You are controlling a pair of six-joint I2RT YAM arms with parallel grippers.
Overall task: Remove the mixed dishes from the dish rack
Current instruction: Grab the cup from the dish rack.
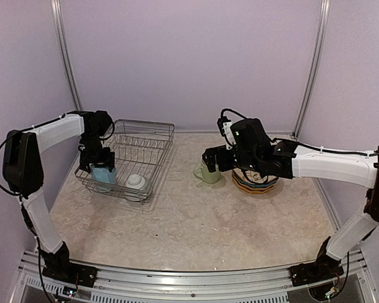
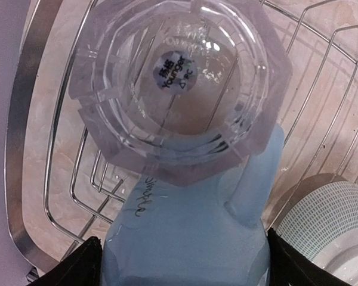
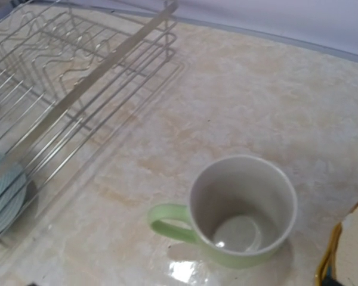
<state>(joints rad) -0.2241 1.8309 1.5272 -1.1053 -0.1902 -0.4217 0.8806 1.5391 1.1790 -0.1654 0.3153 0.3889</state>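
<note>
A lab test booth; plain lilac walls [image 1: 189, 57]; aluminium corner posts [image 1: 66, 57]; slotted base rail [image 1: 189, 276].

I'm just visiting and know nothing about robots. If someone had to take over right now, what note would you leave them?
Left gripper: jaws astride the light blue cup inside the dish rack; a firm grip is not confirmed.
Right gripper: open, holding nothing, just above the light green mug.
Done: the mug and a stack of plates stand on the table, right of the rack.
Left: the light blue cup, the clear glass and the small white bowl are in the rack.
</note>
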